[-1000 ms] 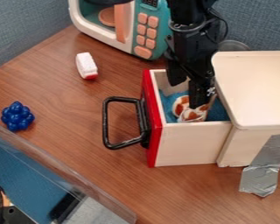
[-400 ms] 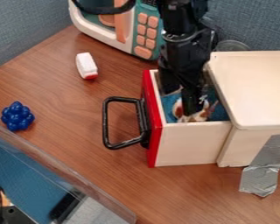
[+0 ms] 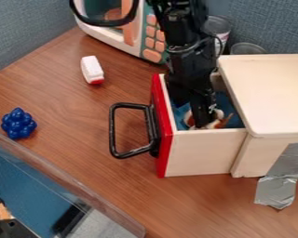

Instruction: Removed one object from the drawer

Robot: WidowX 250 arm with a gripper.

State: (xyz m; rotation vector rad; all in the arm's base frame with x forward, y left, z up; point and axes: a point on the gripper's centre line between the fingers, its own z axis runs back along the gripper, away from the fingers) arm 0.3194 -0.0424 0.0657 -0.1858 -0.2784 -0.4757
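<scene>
The gripper (image 3: 192, 109) points down inside the pulled-out drawer (image 3: 198, 153), with its two fingers apart, so it stands open. Around the lower finger shows a white and orange-brown object (image 3: 225, 122) lying on the drawer's blue bottom, near the front wall. Part of this object is hidden behind the finger; whether the two touch cannot be seen. The drawer has a red front and a black handle (image 3: 112, 130) on its left.
Right of the drawer stands the cream cabinet (image 3: 273, 93) with grey tape. A toy microwave (image 3: 108, 35) is behind. On the table lie a white and red object (image 3: 91, 69) and a blue knobbly one (image 3: 18, 123). A clear-walled bin (image 3: 58, 179) occupies the lower left.
The arm has shifted left, and the gripper has gone slightly left and lower into the drawer. More of the object is now covered by the gripper.
</scene>
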